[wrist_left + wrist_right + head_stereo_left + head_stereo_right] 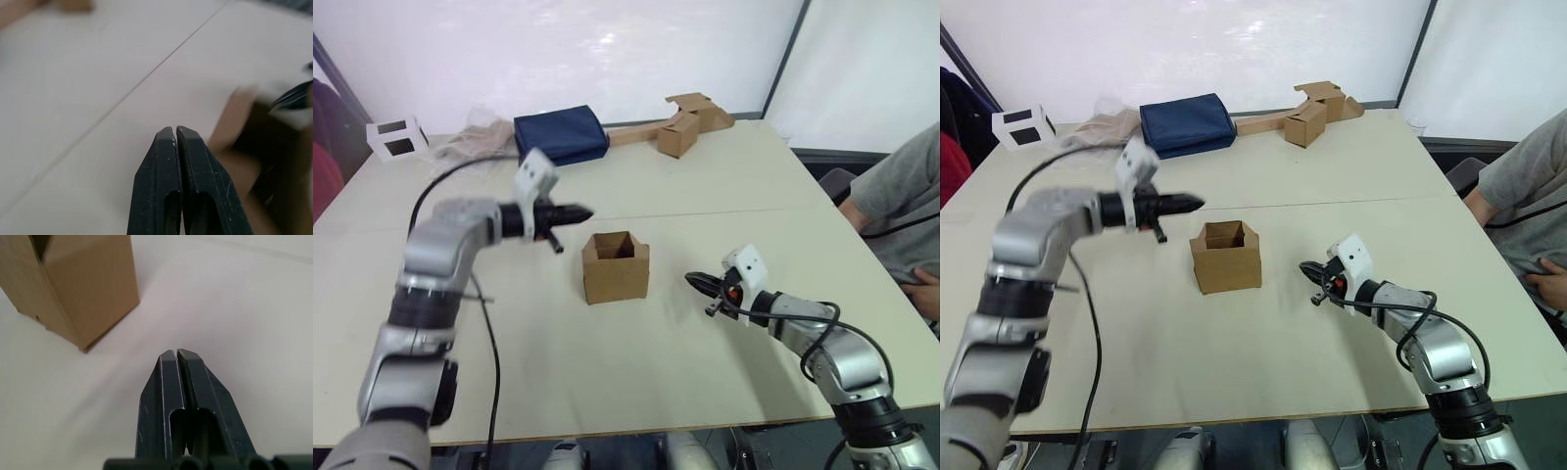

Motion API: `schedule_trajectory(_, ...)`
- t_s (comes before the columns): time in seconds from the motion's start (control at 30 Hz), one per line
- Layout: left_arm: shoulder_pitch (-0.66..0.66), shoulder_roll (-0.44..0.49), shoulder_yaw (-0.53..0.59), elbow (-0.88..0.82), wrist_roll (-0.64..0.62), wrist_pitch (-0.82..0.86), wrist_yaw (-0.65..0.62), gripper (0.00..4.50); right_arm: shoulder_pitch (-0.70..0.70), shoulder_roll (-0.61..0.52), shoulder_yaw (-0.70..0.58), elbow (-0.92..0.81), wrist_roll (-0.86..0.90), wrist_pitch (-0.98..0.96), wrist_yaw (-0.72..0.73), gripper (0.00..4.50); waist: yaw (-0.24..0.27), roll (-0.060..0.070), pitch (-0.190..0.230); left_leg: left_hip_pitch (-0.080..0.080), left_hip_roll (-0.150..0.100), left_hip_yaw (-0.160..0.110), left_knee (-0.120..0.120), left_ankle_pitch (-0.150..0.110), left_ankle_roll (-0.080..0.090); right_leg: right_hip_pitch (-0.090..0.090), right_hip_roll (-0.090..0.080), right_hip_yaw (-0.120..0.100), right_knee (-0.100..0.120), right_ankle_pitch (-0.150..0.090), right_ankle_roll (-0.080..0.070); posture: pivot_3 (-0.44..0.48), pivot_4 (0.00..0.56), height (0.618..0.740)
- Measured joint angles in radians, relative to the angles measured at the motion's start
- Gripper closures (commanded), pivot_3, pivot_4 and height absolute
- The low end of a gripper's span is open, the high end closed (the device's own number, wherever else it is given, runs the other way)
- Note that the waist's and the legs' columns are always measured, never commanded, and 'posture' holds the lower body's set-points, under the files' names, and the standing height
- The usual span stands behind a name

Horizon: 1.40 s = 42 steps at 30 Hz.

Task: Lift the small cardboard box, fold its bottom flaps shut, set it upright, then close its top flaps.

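Two arms are out over the bench (636,392) right now, one on each side of the small cardboard box (616,267). The left arm is bent at the elbow and reaches in roughly level, so the left end effector (583,211) hangs in the air just off the box's upper left corner, tip pointing toward the robot's right. Its two black fingers (166,181) are pressed flat together with nothing between them. The right arm comes in low from the robot's right, forearm close to the bench surface, and the right end effector (693,281) points at the box from that side, near it but with a clear gap. Its fingers (171,391) are also squeezed together and holding nothing.

The box stands upright near the middle of the bench, not touched by either end effector. Its top flaps (615,242) stand up around the opening, so the top is open, and the inside looks dark; I can't make out anything in it. Its bottom end sits on the bench, so I can't tell how those flaps lie.

At the far side of the bench there's a navy blue bag (561,134), some crumpled clear plastic (475,137) beside it, a white box with black windows (397,138) at the far left corner, and another brown cardboard box on a long flat strip (677,132). A person in a grey sleeve (901,186) sits at the right edge.
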State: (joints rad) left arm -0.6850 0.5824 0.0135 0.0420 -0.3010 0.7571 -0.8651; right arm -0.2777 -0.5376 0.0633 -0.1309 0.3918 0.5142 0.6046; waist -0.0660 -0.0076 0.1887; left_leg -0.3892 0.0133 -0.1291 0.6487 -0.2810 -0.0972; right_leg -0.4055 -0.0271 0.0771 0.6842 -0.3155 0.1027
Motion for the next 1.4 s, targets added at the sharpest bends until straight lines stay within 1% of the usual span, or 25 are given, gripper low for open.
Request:
schedule_trajectory(0.1,0.116,-0.008,0.037,-0.094,-0.006,0.001,0.070,4.42,-0.051,0.039,0.017,0.046,-0.028,-0.024,0.009,4.50,0.017,0.000,0.000,-0.001,-0.001,0.000,0.001,0.000,0.001,0.000,-0.002,-0.001,0.000,0.000,0.000,0.000,0.150,0.740)
schedule_trajectory(0.2,0.228,-0.052,0.082,-0.184,-0.034,-0.003,0.122,4.42,-0.099,0.065,0.038,0.106,-0.070,-0.067,0.009,4.50,0.024,-0.001,-0.001,-0.001,-0.001,0.000,0.001,0.000,0.000,0.001,-0.002,-0.001,-0.002,0.000,0.000,0.000,0.150,0.740)
schedule_trajectory(0.27,0.328,-0.087,0.074,-0.213,-0.033,-0.018,0.158,4.42,-0.130,0.087,0.053,0.154,-0.109,-0.099,0.007,4.50,0.022,-0.001,-0.001,0.000,-0.001,0.001,0.000,0.000,0.000,0.001,-0.002,0.000,-0.001,0.000,0.000,0.000,0.150,0.740)
schedule_trajectory(0.37,0.399,-0.151,0.034,-0.210,-0.034,-0.020,0.196,4.42,-0.156,0.104,0.090,0.178,-0.144,-0.126,0.032,4.50,0.025,-0.001,-0.001,-0.001,-0.001,-0.001,0.001,-0.001,0.002,0.001,-0.002,-0.002,-0.001,0.000,0.000,0.000,0.150,0.740)
schedule_trajectory(0.5,0.383,-0.161,0.000,-0.220,-0.028,-0.054,0.213,4.42,-0.147,0.120,0.125,0.177,-0.154,-0.130,0.070,4.50,0.023,-0.001,-0.001,-0.001,-0.001,-0.001,0.001,-0.001,0.002,0.001,-0.002,-0.002,-0.001,0.000,0.000,0.000,0.150,0.740)
schedule_trajectory(0.6,0.382,-0.161,-0.026,-0.220,-0.014,-0.068,0.220,4.42,-0.101,0.112,0.135,0.130,-0.156,-0.106,0.090,4.50,0.022,-0.001,-0.001,0.000,-0.001,-0.001,0.000,-0.001,0.002,0.001,-0.002,-0.002,-0.001,0.000,0.000,0.000,0.150,0.740)
schedule_trajectory(0.77,0.391,-0.118,-0.039,-0.224,-0.013,-0.069,0.197,4.42,-0.034,0.114,0.158,0.047,-0.155,-0.057,0.098,4.50,0.018,-0.001,-0.001,0.000,-0.001,-0.001,0.000,-0.001,0.002,0.001,-0.001,-0.002,-0.001,0.000,0.000,0.000,0.150,0.740)
schedule_trajectory(0.93,0.451,-0.041,-0.041,-0.285,-0.042,-0.029,0.125,4.42,0.008,0.112,0.166,-0.027,-0.156,-0.020,0.098,4.50,0.021,-0.001,-0.001,0.000,-0.001,-0.001,-0.001,-0.001,0.002,0.001,-0.001,-0.002,-0.001,0.000,0.000,0.000,0.150,0.740)
schedule_trajectory(1.0,0.481,-0.024,-0.039,-0.316,-0.067,-0.004,0.101,4.42,0.019,0.103,0.165,-0.047,-0.158,-0.007,0.097,4.50,0.021,-0.001,-0.001,0.000,-0.001,-0.001,-0.001,-0.001,0.002,0.002,-0.001,-0.002,-0.001,0.000,0.000,0.000,0.150,0.740)
schedule_trajectory(1.17,0.506,-0.013,-0.040,-0.350,-0.101,0.030,0.082,4.42,0.029,0.092,0.165,-0.069,-0.172,0.004,0.097,4.50,0.023,-0.001,-0.001,0.000,-0.001,-0.001,0.000,-0.001,0.002,0.002,-0.001,-0.002,-0.001,0.000,0.000,0.000,0.150,0.740)
schedule_trajectory(1.4,0.476,-0.001,-0.037,-0.303,-0.081,-0.019,0.088,4.42,0.045,0.042,0.201,-0.137,-0.175,0.022,0.159,4.50,0.022,-0.001,-0.001,0.000,-0.001,-0.001,-0.001,-0.001,0.002,0.002,-0.001,-0.002,-0.001,0.000,0.000,0.000,0.150,0.740)
